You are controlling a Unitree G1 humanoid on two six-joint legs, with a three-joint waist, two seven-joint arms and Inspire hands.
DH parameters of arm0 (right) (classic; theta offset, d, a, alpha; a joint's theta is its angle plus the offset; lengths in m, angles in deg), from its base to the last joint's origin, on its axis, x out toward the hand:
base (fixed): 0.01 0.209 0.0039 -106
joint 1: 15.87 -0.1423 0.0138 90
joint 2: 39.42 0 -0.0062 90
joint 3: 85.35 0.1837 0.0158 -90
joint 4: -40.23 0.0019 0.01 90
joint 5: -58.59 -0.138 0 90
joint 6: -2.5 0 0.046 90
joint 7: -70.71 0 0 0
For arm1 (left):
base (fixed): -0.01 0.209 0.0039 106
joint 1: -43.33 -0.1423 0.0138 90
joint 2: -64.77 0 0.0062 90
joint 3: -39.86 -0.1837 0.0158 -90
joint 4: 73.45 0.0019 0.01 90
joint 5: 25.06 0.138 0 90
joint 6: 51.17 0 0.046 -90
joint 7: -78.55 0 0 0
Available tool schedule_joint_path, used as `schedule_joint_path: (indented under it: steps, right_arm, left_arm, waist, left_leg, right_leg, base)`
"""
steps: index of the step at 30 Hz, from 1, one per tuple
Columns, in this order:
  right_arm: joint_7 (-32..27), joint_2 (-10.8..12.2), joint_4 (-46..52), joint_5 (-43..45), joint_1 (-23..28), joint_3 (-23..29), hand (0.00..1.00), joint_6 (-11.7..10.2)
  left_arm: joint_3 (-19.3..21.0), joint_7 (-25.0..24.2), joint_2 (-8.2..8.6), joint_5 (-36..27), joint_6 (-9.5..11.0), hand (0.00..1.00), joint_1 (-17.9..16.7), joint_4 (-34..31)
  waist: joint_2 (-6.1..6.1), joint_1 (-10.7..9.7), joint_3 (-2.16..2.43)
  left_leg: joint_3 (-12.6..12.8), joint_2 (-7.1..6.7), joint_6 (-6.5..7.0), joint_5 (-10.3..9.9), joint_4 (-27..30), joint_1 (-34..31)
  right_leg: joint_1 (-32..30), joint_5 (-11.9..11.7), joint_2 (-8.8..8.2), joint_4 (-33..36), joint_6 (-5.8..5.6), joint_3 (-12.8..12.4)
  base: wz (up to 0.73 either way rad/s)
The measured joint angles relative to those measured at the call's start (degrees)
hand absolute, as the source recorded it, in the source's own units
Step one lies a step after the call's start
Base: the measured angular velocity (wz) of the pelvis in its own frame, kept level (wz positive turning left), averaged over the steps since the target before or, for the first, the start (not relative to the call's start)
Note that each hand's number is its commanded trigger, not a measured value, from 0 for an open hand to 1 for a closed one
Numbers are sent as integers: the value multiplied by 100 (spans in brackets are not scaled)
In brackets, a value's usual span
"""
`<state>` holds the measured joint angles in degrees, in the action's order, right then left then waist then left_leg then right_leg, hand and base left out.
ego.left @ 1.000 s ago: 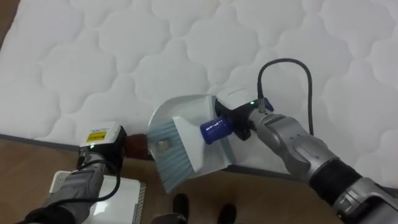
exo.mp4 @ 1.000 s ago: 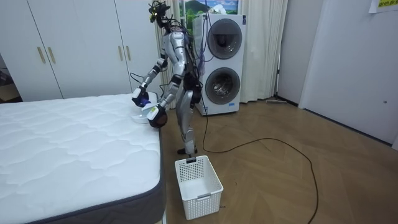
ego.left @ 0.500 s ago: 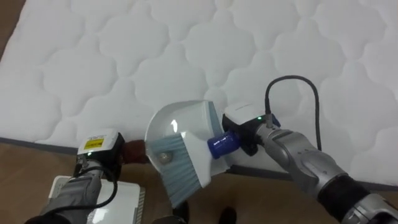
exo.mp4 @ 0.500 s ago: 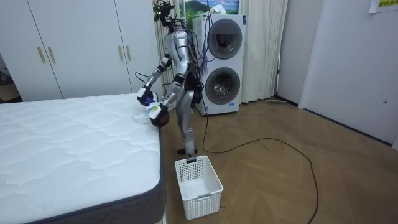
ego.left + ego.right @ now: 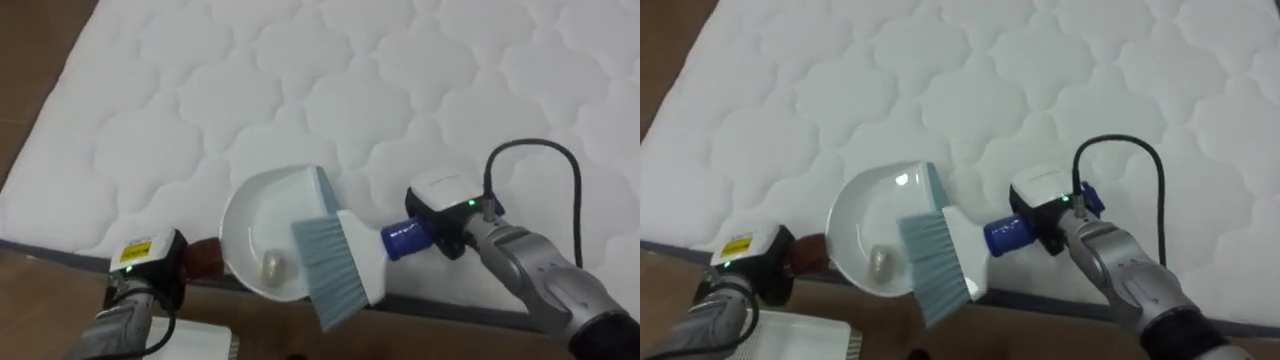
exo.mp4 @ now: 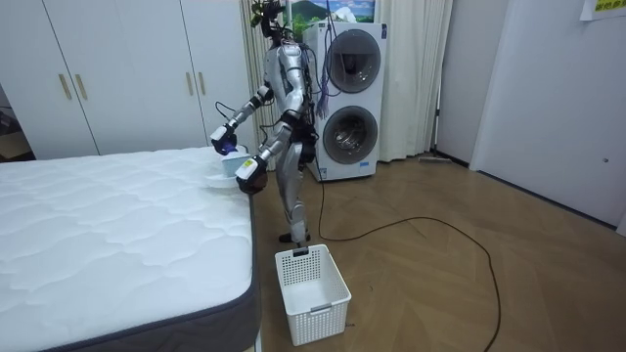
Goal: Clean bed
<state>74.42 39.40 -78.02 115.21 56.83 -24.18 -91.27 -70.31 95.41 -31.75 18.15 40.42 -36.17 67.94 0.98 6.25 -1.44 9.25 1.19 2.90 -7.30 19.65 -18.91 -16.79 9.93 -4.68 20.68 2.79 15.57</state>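
On the quilted white mattress (image 5: 300, 80), near its edge, rests a round white dustpan (image 5: 250, 225) with a small pale scrap (image 5: 272, 265) lying in it. Its reddish-brown handle (image 5: 205, 257) sticks out past the bed's edge into my left hand (image 5: 140, 270), which is shut on it. A white brush (image 5: 355, 255) with grey-blue bristles (image 5: 325, 270) lies across the pan's right rim. My right hand (image 5: 450, 220) is shut on its blue handle (image 5: 405, 237). In the room view I stand upright at the bed's corner (image 6: 245, 186).
A white plastic basket (image 6: 311, 281) stands on the wooden floor beside the bed's end, and its rim (image 5: 200, 342) shows below my left arm. Behind me are a stacked washer and dryer (image 6: 347, 98) and white wardrobes (image 6: 117, 68).
The brush has slid from over the pan's left part to its right rim. I have straightened up, and the view has shifted.
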Motion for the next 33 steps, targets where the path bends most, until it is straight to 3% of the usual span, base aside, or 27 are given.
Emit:
schedule_joint_path:
  steps: [9,13,21,26,28,29,30,31,33]
  right_arm:
    - [2,-8,405,20,447,628,100,-27]
    - [1,-7,642,-78,936,1031,100,-42]
    - [-325,6,737,-593,1495,1299,100,-55]
    - [-557,78,899,-1102,1757,1675,98,-222]
    - [-709,120,992,-1536,1879,1893,66,-293]
    - [-796,189,985,-1711,1916,2027,57,-279]
    - [-810,231,980,-1793,1930,2108,17,-277]
    - [-885,264,968,-1986,1936,2225,0,-281]
    - [-988,278,926,-2303,1946,2371,0,-286]
  left_arm:
    - [589,-247,-84,28,101,100,-787,-1376]
    - [752,-284,-84,27,128,100,-1232,-1630]
    - [819,-363,-70,5,135,100,-1500,-2125]
    - [1113,-375,-28,-6,177,100,-1625,-2595]
    - [1278,-325,61,-80,220,100,-1731,-2788]
    - [1388,-286,141,-107,235,100,-1765,-2849]
    - [1435,-267,185,-114,235,100,-1783,-2876]
    - [1500,-227,252,-231,250,100,-1787,-2900]
    - [1578,-184,348,-405,263,100,-1789,-2931]
  waist:
    - [35,-118,39]
    - [116,-171,105]
    - [130,-250,119]
    - [110,-279,117]
    - [88,-289,120]
    - [66,-290,115]
    - [52,-289,122]
    - [13,-300,105]
    - [-38,-323,120]
  left_leg:
    - [4,-66,-3,1,-265,500]
    - [9,-86,-26,16,-548,1000]
    - [-8,-105,-44,-16,-837,1462]
    - [27,-105,-59,-36,-964,1649]
    - [59,-104,-71,-43,-1021,1769]
    - [87,-94,-87,-64,-1028,1856]
    - [99,-89,-92,-79,-1028,1889]
    - [116,-82,-98,-101,-1028,1954]
    - [141,-77,-99,-109,-1028,1977]
  right_leg:
    - [369,40,11,-50,-55,-143]
    - [898,24,74,-425,-91,-162]
    - [1441,-93,136,-816,-161,-140]
    - [1588,-88,165,-911,-169,-184]
    - [1698,-88,180,-972,-170,-216]
    - [1789,-90,193,-1012,-172,-240]
    - [1815,-89,200,-1015,-174,-259]
    - [1880,-89,212,-1028,-174,-289]
    - [1894,-89,214,-1026,-174,-316]
  base:
    - [-1]
    - [-3]
    - [2]
    - [-3]
    - [-10]
    - [-10]
    - [-14]
    - [-13]
    - [-8]
